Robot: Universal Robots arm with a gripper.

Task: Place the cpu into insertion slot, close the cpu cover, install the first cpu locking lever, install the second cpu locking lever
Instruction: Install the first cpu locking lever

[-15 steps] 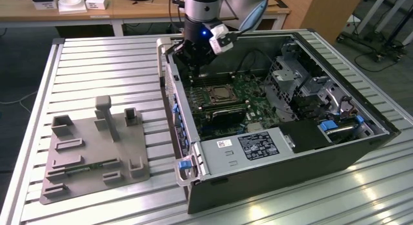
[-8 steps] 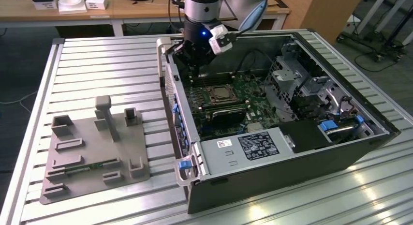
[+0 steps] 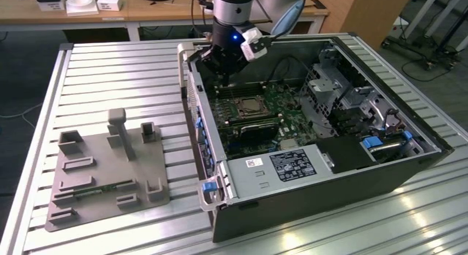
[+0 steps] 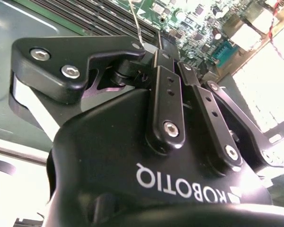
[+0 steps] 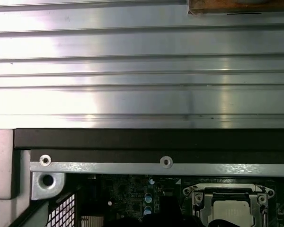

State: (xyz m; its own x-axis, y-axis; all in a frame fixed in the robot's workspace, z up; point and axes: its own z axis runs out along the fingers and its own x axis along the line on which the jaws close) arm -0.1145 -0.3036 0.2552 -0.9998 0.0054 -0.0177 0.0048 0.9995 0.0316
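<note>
Glare streaks the ribbed metal table [image 5: 142, 71] past the gripper [image 3: 223, 81]; beneath it the computer case [image 3: 329, 194] lies shadowed; white patches blow out around the gripper in the second wrist view.

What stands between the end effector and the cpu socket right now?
Nothing visible. The end effector hangs over the board beside the insertion slot, where the cpu lies, with open space between.
</note>
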